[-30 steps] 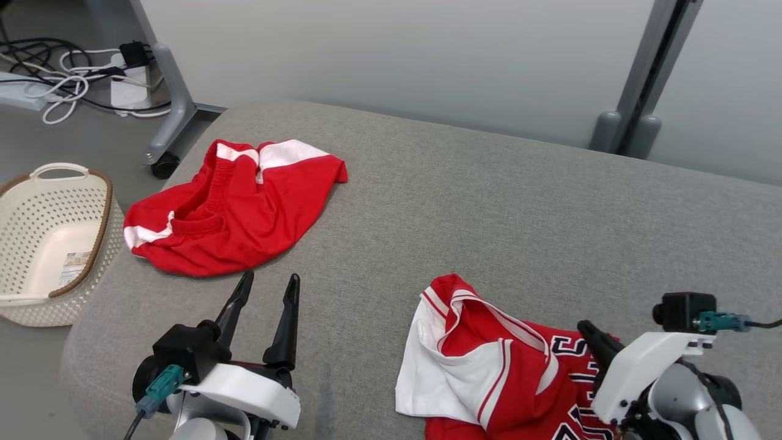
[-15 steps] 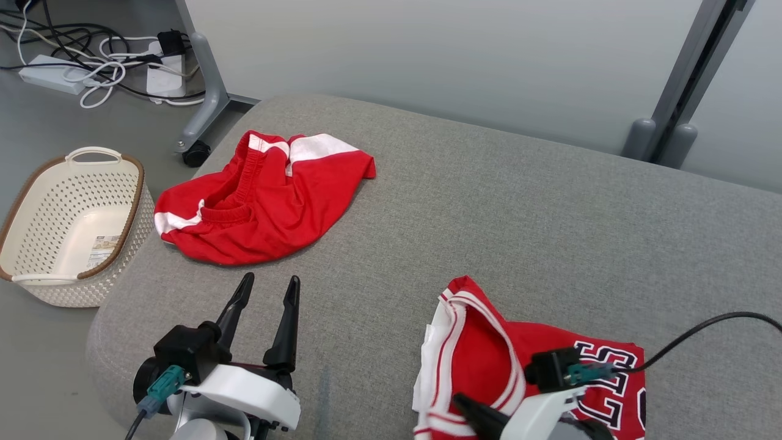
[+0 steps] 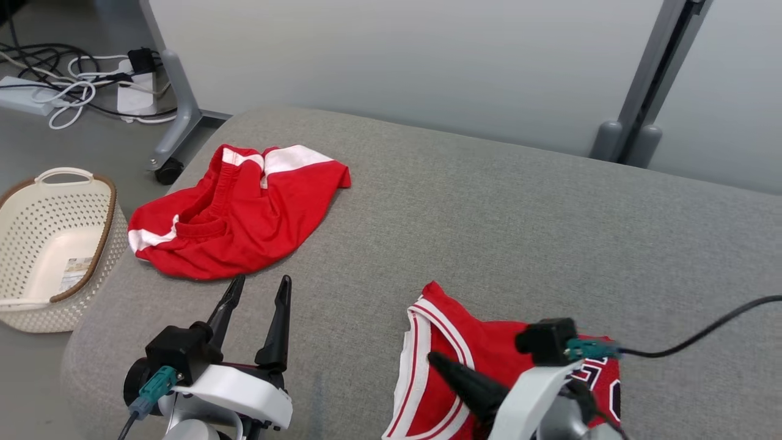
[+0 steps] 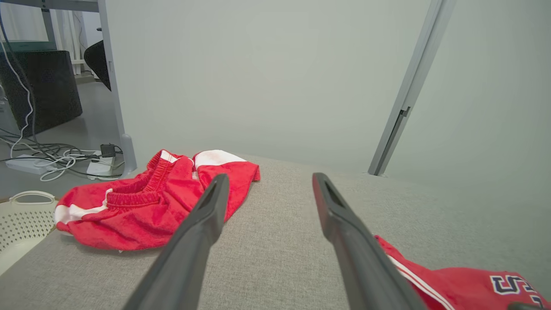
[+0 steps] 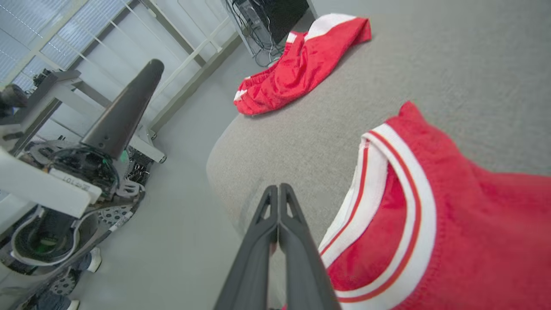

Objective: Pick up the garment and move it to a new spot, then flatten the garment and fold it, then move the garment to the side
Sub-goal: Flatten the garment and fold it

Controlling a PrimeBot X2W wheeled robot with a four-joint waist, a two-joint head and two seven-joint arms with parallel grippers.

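1. Since a second ago, your right gripper (image 3: 435,360) has swung across the cushion's (image 3: 489,201) near edge. It was at the right of the jersey (image 3: 489,339) and now lies over it, pointing toward the cushion's left end. The broad white panel the jersey showed then is no longer seen. The head camera also shifted, so read the rest of the scene as unmoved.
2. Your right gripper's two dark fingers (image 3: 473,386) are pressed together at their tips, which is clearest in the right wrist view (image 5: 278,190). No cloth is pinched between them. The jersey's striped trim lies just beside them.
3. The jersey, red with white-and-red trim and dark lettering, lies bunched on the cushion's near edge, right of its middle (image 5: 473,224).
4. Your left gripper (image 3: 261,282) hovers over the cushion's near-left part with its fingers spread wide and nothing between them. The left wrist view (image 4: 270,178) shows bare grey fabric in the gap.
5. The red shorts (image 3: 244,214) with white side panels lie crumpled at the cushion's far-left corner, well apart from the jersey.
6. A perforated cream basket (image 3: 36,214) with a brown rim stands on the floor off the cushion's left end.
7. Cables and a power strip (image 3: 73,91) lie on the floor beyond the cushion's far-left corner, beside a grey castered leg (image 3: 177,116).
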